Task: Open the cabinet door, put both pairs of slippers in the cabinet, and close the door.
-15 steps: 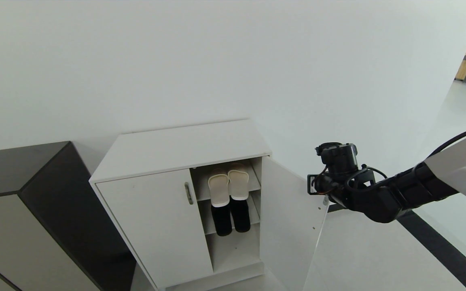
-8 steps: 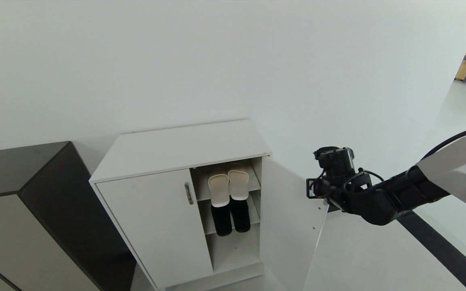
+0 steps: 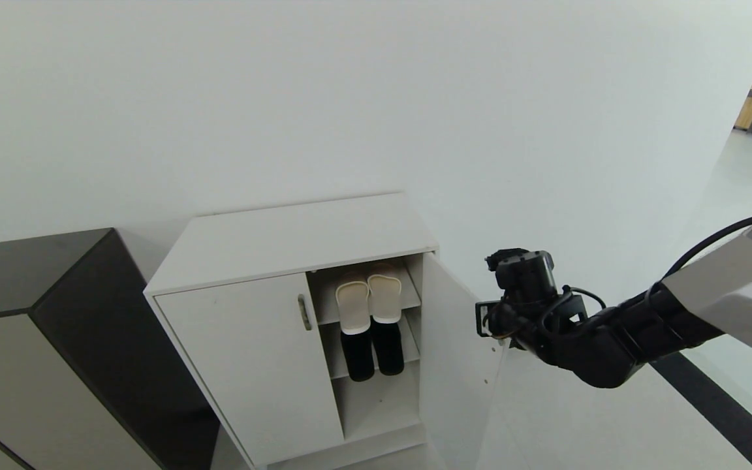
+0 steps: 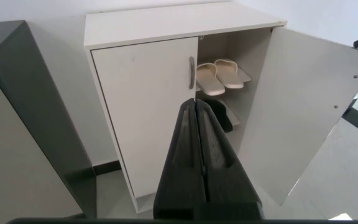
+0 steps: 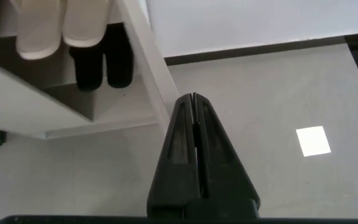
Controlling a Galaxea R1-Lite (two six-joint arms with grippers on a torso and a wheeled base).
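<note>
Right hand (image 5: 193, 99): fingers pressed together on nothing, tip just beside the free edge of the open right door (image 3: 461, 365), on its outer side.
Left hand (image 4: 196, 106): also closed and empty, held back in front of the white cabinet (image 3: 284, 241), level with the shut left door (image 3: 245, 365) and its handle (image 3: 303, 312).
Slippers: the beige pair (image 3: 369, 303) lies on the upper shelf and the black pair (image 3: 373, 356) on the shelf below, both inside the right compartment.
Done: door opened, both pairs stowed.
Left: only the closing; the right door stands wide, and the right hand looks placed to push it.
Head view: places the right arm behind the door and shows a dark cabinet (image 3: 56, 313) beside the white one.
Right wrist view: catches the door edge-on, with a bright square patch (image 5: 314, 140) on the floor beneath.
Left wrist view: takes in the door's lower edge and the cabinet's foot.
</note>
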